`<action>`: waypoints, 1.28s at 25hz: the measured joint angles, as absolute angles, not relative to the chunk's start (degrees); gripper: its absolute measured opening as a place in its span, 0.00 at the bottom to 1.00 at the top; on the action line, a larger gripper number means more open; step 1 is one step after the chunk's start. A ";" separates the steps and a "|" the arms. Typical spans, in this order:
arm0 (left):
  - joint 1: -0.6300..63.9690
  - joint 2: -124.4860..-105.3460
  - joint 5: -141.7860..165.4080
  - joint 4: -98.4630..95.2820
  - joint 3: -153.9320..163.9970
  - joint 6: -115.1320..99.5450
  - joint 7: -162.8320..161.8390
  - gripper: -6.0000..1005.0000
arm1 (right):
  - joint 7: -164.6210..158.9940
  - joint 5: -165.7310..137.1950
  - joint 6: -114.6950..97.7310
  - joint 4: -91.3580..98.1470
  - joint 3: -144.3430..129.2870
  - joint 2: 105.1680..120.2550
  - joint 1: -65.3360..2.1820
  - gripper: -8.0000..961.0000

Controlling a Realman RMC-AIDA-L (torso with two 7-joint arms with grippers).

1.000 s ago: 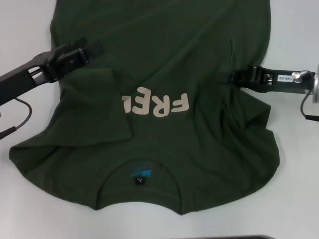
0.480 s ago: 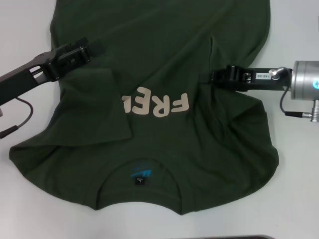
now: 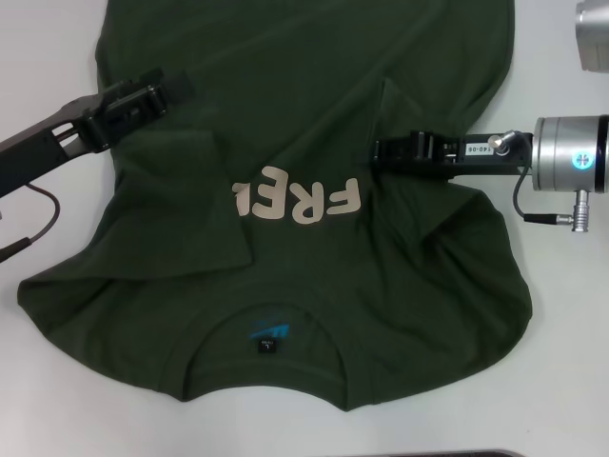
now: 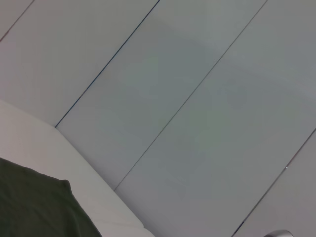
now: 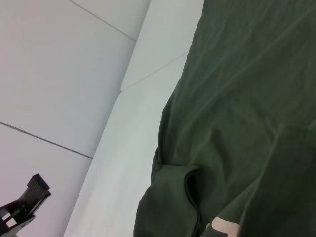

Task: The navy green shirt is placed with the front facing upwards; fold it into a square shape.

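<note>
The navy green shirt [image 3: 314,76] lies front up on the white table [image 3: 571,333], collar and neck label [image 3: 268,338] toward me. Its left side is folded inward, covering the end of the pale lettering [image 3: 300,200]. My left gripper [image 3: 176,89] hovers high over the shirt's left part, above that fold. From the right, my right gripper [image 3: 379,152] reaches in beside the lettering, opening on a raised fold of the shirt's right side. The left wrist view shows only a shirt corner [image 4: 34,207]. In the right wrist view, creased shirt fabric [image 5: 237,98] fills the right part of the frame.
A grey metal part of my right arm shows at the far right corner. A dark edge [image 3: 457,454] runs along the near side. A cable [image 3: 29,233] loops below my left arm. Bare table shows on both sides of the shirt.
My right gripper has moved left toward the lettering, drawing the shirt's right edge inward as a raised fold. The left gripper has barely shifted.
</note>
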State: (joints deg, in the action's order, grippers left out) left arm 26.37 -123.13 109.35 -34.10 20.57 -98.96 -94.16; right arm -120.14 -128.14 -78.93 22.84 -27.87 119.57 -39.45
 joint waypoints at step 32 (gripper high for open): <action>25.90 -122.91 109.61 -34.01 20.48 -98.74 -95.02 0.85 | -105.71 -118.46 -94.91 24.93 -27.17 117.72 -32.99 0.87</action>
